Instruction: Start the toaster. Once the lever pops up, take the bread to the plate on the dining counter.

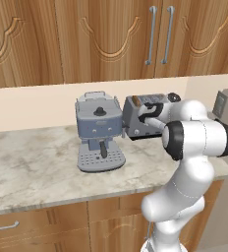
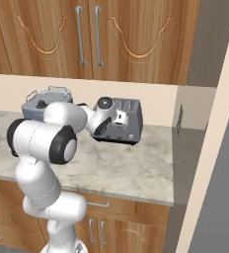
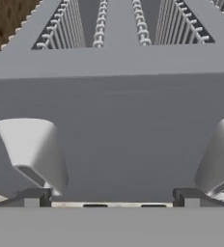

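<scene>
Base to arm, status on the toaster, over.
Claw open, empty, tight against the toaster side. Bread showing at one slot end. Espresso machine just beside it, clear of the claw.

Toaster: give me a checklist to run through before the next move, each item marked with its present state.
1. Hand open: ok, fingers spread wide.
2. Hand close to the toaster: ok, its grey side fills the space between the fingers.
3. Fingers on the lever: cannot tell, no lever seen.
4. Bread in the slots: cannot tell, the slot wires show no slice.
5. Coffee machine apart from the arm: ok, it stands beside the toaster.
</scene>
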You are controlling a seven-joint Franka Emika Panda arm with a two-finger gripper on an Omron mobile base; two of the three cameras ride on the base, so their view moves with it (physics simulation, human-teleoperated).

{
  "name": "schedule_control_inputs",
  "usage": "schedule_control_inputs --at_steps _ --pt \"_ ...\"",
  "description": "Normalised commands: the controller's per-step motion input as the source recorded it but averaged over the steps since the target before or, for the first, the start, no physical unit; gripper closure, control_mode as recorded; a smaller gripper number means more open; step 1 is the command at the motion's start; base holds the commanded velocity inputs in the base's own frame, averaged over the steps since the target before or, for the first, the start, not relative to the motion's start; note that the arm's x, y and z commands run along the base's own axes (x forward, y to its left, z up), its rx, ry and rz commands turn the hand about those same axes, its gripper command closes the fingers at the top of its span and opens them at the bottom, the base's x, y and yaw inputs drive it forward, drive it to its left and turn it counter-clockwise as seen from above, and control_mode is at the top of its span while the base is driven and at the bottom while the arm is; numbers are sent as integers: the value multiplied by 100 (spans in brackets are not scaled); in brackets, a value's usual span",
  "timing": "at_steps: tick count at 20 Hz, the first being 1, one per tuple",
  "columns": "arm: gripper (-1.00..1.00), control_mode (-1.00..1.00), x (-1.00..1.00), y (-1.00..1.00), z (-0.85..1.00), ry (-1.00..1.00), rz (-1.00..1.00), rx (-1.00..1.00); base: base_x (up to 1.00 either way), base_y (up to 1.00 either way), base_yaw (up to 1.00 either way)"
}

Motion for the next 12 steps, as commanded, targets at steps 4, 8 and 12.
schedule_control_inputs --at_steps 4,8,12 --pt "-100 -100 0 0 -25 0 0 0 0 0 0" --pt "-100 -100 0 0 -24 0 0 0 0 0 0" --pt "-100 -100 0 0 -5 0 0 0 0 0 0"
